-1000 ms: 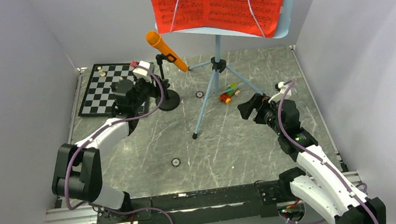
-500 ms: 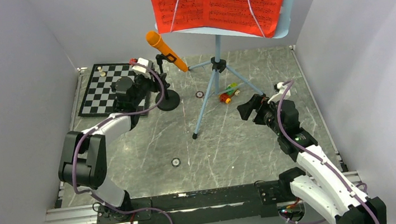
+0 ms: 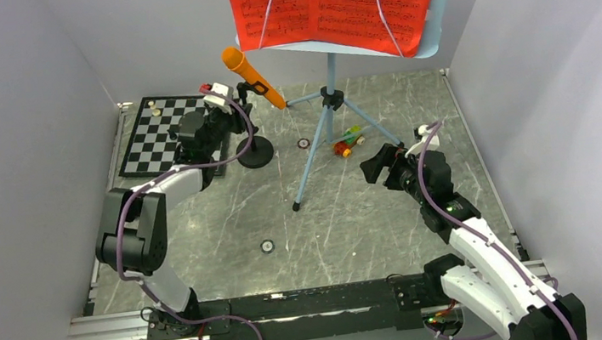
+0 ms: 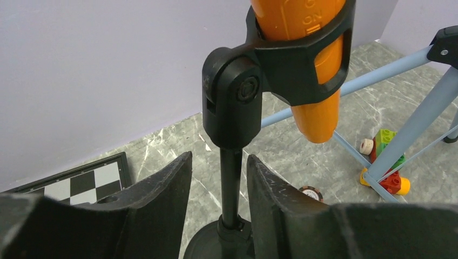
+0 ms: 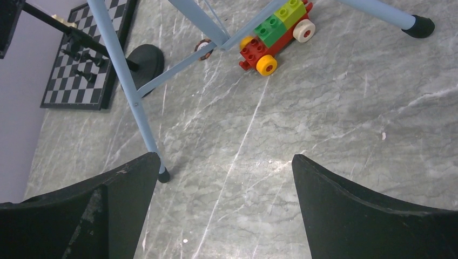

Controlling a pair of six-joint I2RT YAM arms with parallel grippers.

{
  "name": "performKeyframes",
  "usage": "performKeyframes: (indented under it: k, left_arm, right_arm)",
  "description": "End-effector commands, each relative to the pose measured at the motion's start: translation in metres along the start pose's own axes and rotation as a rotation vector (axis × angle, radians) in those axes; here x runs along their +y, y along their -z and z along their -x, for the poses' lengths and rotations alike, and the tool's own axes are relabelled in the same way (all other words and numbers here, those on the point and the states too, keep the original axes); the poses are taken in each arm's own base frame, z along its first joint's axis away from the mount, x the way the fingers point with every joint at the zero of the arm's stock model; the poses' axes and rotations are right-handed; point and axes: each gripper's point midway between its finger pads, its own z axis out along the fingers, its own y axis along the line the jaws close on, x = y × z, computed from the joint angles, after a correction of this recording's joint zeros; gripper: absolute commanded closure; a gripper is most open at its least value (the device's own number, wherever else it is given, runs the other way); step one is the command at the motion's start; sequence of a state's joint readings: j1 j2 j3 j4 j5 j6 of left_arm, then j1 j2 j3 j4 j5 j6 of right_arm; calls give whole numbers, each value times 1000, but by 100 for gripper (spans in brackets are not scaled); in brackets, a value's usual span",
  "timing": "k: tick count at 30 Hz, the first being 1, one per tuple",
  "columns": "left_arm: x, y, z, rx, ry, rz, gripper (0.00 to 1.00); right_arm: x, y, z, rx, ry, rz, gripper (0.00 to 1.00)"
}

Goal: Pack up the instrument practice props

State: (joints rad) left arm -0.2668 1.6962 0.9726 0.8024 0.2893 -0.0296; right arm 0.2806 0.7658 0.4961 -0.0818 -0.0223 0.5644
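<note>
**Overhead view.** The mic (image 3: 253,78) is bright orange with a rounded head. It rests tilted in a black clip, head up to the left and tail down to the right. Its mic stand (image 3: 255,152) is a thin black rod on a small round black base. The base sits on the grey marbled table (image 3: 354,215) toward the back left, just right of the chessboard (image 3: 152,135). Your left gripper (image 3: 228,120) meets the rod below the clip.

**Left wrist view.** The clip's ring wraps the mic's tapered, blunt tail and joins the rod at a pivot knuckle. Your fingers stand slightly apart on either side of the rod. A narrow gap shows on each side, so they are not pinching it.

**Music stand.** The light-blue music stand (image 3: 328,103) rises on tripod legs at back centre, just right of the mic. Its desk reaches the top of the overhead view. On it lie red pages (image 3: 330,0) printed with black staves and crossed by two thin pale lines. A toy car (image 3: 347,142) of coloured bricks lies on the table by the tripod legs.

**Right gripper.** Your right gripper (image 3: 378,164) hovers right of the tripod, with its jaws spread wide and nothing between them. In the right wrist view, the nearest tripod foot rests just beside one of its fingers.
</note>
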Motion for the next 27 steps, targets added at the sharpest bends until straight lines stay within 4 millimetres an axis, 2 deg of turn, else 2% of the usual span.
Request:
performKeyframes:
  k: [1,5,11,14,15,19,23,26,27]
  left_arm:
    - [1,-11,26,-65,-37,-10,56]
    - [1,-13,23,-51,-93,-13,63]
    - [-2,-10,26,-52,-100,-27,81]
    - [-5,-5,36,-77,-102,-28,98]
    - [-5,-2,41,-87,-105,-22,100]
    - [-5,13,66,-135,-104,12,100]
    - [-8,42,89,-185,-82,67,100]
    - [-20,63,97,-196,-44,77,100]
    - [-27,73,105,-207,-32,73,100]
  right_arm:
    - [8,0,17,-43,13,9,2]
    - [9,0,18,-45,15,10,2]
    - [8,2,18,-43,16,8,2]
    - [10,3,20,-49,16,13,2]
    - [10,3,21,-51,16,12,2]
    - [12,5,24,-58,16,18,2]
    - [15,6,26,-66,12,32,2]
    - [24,7,26,-57,11,71,2]
    - [28,7,26,-53,12,92,2]
